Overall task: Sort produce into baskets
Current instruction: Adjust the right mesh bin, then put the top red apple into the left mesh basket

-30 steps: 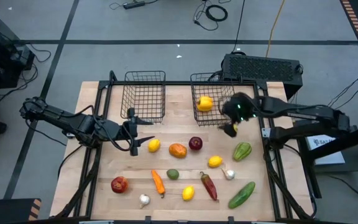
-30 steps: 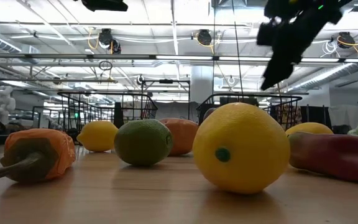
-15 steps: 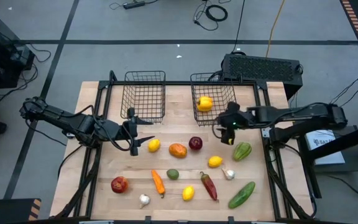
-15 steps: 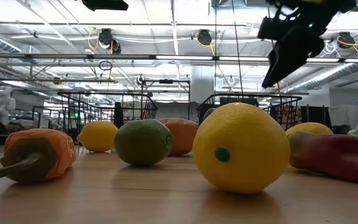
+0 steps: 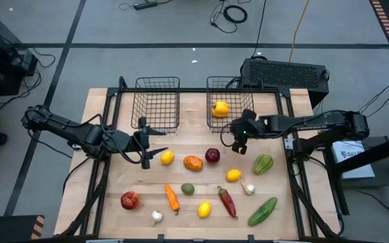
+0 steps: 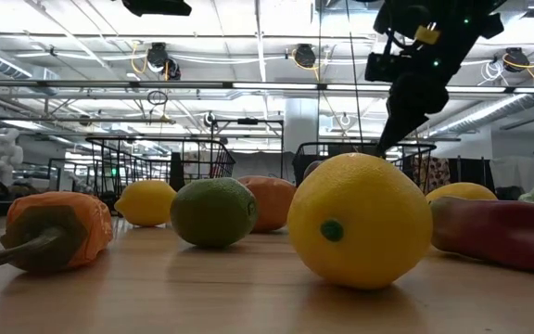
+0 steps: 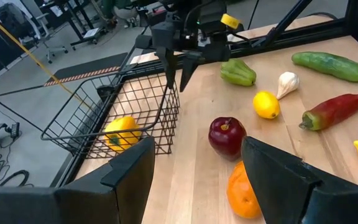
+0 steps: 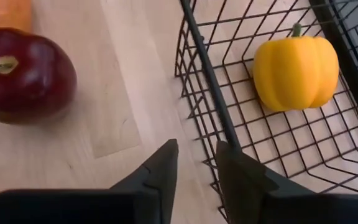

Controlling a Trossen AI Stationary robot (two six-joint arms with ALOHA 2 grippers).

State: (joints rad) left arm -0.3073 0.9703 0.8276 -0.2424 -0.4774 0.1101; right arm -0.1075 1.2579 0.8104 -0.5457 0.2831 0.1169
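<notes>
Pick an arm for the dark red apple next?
Right, probably. The right gripper hangs by the near rim of the right basket, empty, with the apple just beside it. The left gripper sits farther off, with a lemon and an orange fruit between it and the apple.

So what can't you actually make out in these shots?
- Low view: the big lemon up front hides most of the red apple behind it.
- Right wrist view: the red apple is cut by the edge.
- High view: the white garlic is too small for detail.
</notes>
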